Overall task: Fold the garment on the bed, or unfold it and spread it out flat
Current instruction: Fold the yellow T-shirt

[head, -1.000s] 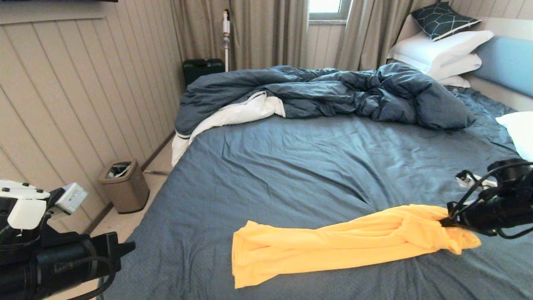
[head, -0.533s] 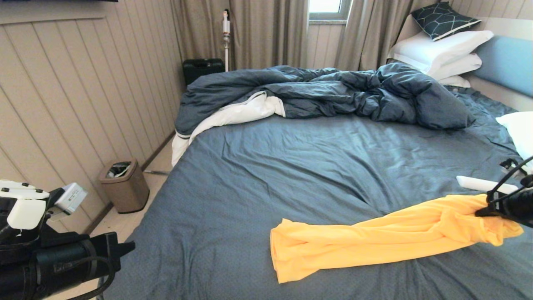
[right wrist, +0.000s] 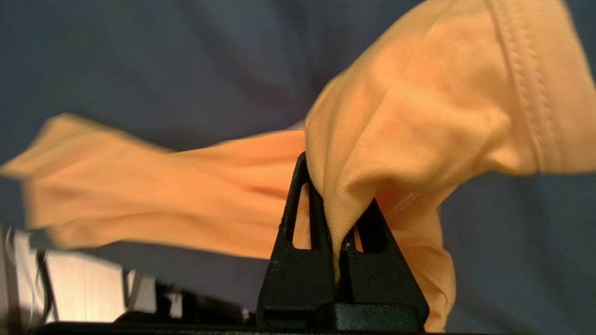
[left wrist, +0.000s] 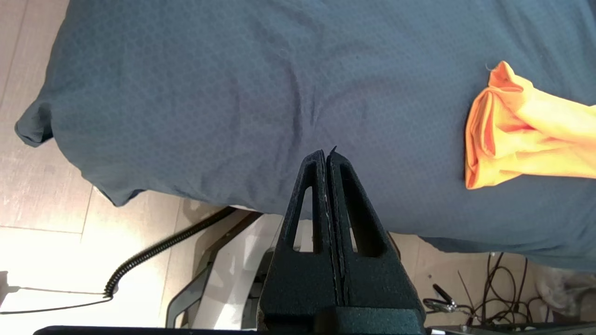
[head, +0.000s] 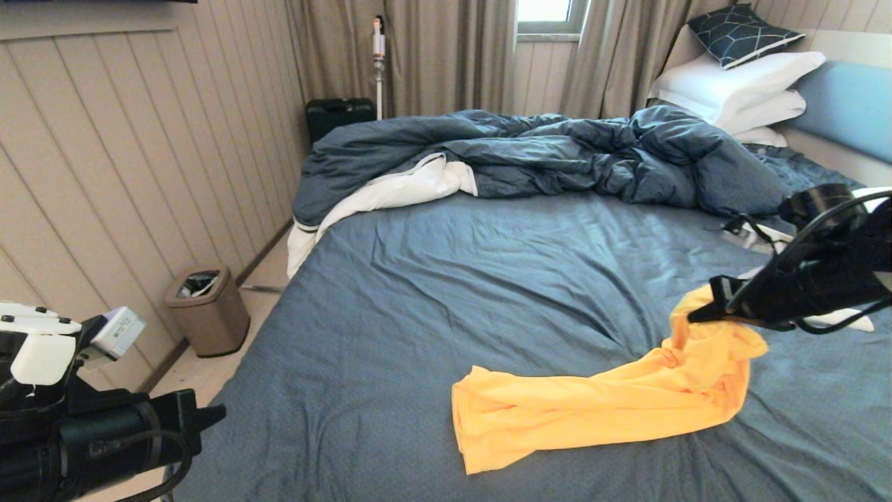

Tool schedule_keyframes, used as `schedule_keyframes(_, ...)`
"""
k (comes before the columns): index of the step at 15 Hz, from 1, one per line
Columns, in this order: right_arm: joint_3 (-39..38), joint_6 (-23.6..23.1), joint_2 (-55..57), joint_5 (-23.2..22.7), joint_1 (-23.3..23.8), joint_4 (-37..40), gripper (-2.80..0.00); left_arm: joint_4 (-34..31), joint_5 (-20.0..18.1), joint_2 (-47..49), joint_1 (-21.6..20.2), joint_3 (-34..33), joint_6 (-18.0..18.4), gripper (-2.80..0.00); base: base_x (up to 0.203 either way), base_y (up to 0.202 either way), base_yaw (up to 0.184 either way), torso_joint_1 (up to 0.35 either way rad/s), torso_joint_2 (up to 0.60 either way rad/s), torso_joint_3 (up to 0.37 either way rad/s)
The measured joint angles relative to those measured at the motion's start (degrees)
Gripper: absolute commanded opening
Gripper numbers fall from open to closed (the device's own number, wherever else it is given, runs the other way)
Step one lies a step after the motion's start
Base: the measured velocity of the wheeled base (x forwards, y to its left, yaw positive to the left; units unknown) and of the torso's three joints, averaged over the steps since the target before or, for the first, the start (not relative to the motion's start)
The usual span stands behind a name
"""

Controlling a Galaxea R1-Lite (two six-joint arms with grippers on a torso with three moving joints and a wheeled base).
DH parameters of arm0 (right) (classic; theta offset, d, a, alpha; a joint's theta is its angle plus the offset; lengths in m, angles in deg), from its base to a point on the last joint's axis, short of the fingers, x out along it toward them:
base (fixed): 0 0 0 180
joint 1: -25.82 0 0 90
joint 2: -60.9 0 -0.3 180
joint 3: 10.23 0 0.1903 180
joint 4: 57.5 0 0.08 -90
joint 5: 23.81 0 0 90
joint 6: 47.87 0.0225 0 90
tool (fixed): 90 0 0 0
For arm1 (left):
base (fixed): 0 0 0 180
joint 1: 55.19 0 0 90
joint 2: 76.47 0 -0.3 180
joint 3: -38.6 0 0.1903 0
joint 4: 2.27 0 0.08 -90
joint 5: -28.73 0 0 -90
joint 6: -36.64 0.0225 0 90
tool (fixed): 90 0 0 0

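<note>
The garment [head: 592,411], a bright yellow T-shirt, lies bunched in a long strip on the near part of the bed [head: 453,279]. Its right end is lifted off the sheet. My right gripper [head: 697,317] is shut on that raised end, and fabric [right wrist: 419,116] is pinched between its fingers and drapes over them. My left gripper [left wrist: 326,153] is shut with nothing in it, parked off the bed's near left corner [head: 209,415]. From the left wrist view the garment's near end [left wrist: 512,135] lies well away from it.
A rumpled blue duvet [head: 557,153] covers the far side of the bed, with white pillows [head: 739,84] at the far right. A brown bin [head: 208,307] stands on the floor by the panelled wall. A white object [head: 847,321] lies under my right arm.
My right gripper first dragged the garment to the right, then rose and swung back left, lifting the garment's right end. The left arm has not moved.
</note>
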Motion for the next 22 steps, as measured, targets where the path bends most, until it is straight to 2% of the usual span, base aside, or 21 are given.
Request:
schedule_keyframes(3,3.36,5.47,-0.08,3.93,-15.77,1.55,-2.8,-0.17,0.0,-0.45,0.0,-0.17,-0.11,-2.8,0.0,0.0,0.0,0.0,0.0,0.0)
schedule_keyframes(6,8.6,9.95,4.38,6.53,-27.15,2.28,-2.8,-0.13,-0.07,-0.69,0.0,-0.58,-0.16,-2.8,0.0,0.0,0.0,0.0,0.0,0.0)
schedule_keyframes(8,12.05,11.38,8.05,6.99,-32.14,2.67,-2.8,0.02,-0.15,-0.69,-0.02,-0.98,-0.16,-2.8,0.0,0.0,0.0,0.0,0.0,0.0)
schedule_keyframes(12,18.51,12.43,16.46,7.46,-38.92,5.72,-2.8,0.24,-0.46,-0.85,0.0,-1.6,-0.22,-2.8,0.0,0.0,0.0,0.0,0.0,0.0)
schedule_keyframes(16,21.05,12.54,21.86,8.26,-42.2,6.11,-2.8,0.23,-0.92,-0.82,-0.02,-2.05,-0.24,-2.8,0.0,0.0,0.0,0.0,0.0,0.0)
schedule_keyframes(17,20.95,12.54,22.28,8.45,-42.69,6.11,0.0,0.25,-1.91,-0.85,-0.02,-2.07,-0.27,-2.8,0.0,0.0,0.0,0.0,0.0,0.0)
schedule_keyframes(22,18.66,12.17,21.8,10.35,-43.79,6.09,0.0,0.25,-2.91,-0.91,0.0,-2.34,-0.4,-2.8,0.0,0.0,0.0,0.0,0.0,0.0)
